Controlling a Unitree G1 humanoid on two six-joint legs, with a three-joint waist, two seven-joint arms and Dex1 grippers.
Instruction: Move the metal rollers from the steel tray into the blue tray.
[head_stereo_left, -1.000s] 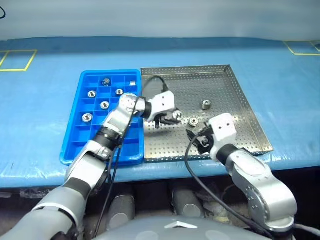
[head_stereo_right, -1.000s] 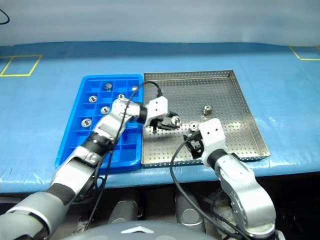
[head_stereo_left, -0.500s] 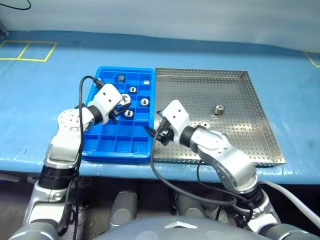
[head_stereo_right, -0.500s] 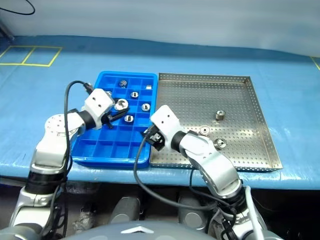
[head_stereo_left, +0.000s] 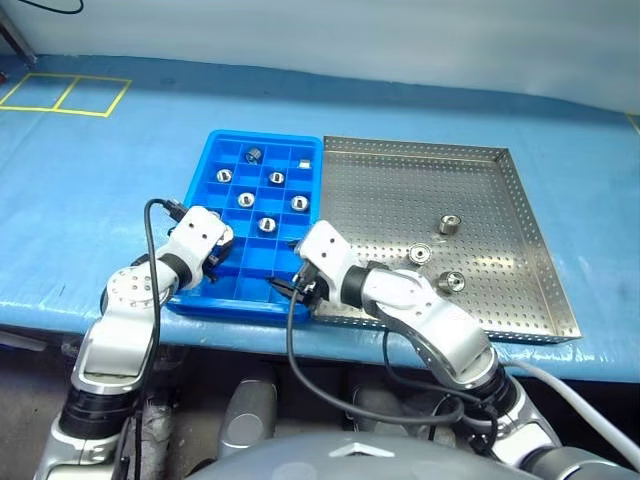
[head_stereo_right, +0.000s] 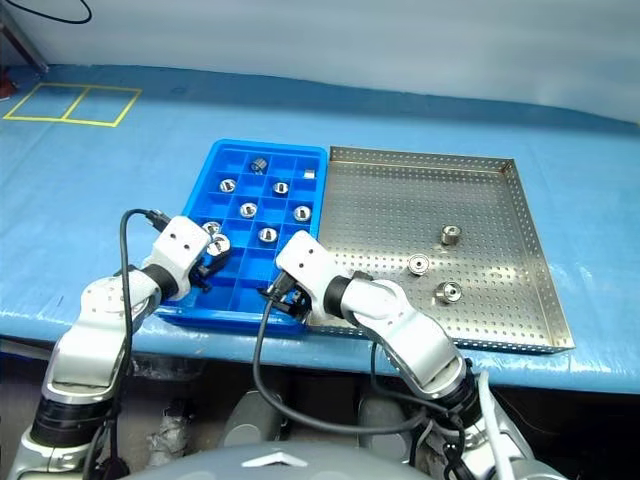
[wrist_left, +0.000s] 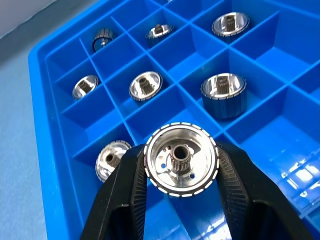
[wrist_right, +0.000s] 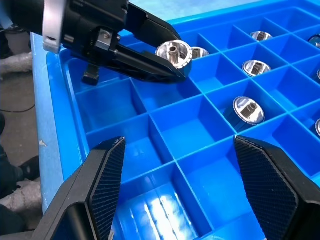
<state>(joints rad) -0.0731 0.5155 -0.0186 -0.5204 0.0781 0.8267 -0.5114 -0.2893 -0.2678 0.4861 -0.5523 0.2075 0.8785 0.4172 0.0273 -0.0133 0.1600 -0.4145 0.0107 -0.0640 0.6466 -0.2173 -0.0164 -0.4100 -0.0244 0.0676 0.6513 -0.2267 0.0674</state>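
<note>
We see the left gripper (wrist_left: 181, 172) clamped on one metal roller (wrist_left: 181, 166), held above the blue tray (head_stereo_left: 196, 305) near its left edge, over the compartments. The right gripper (wrist_right: 180, 185) hangs with its fingers spread wide and nothing between them, over the blue tray's near right corner. Seven rollers (head_stereo_left: 267, 225) sit in the tray's far compartments. Three rollers (head_stereo_left: 421, 254) lie in the steel tray (head_stereo_left: 520, 190), near its middle.
</note>
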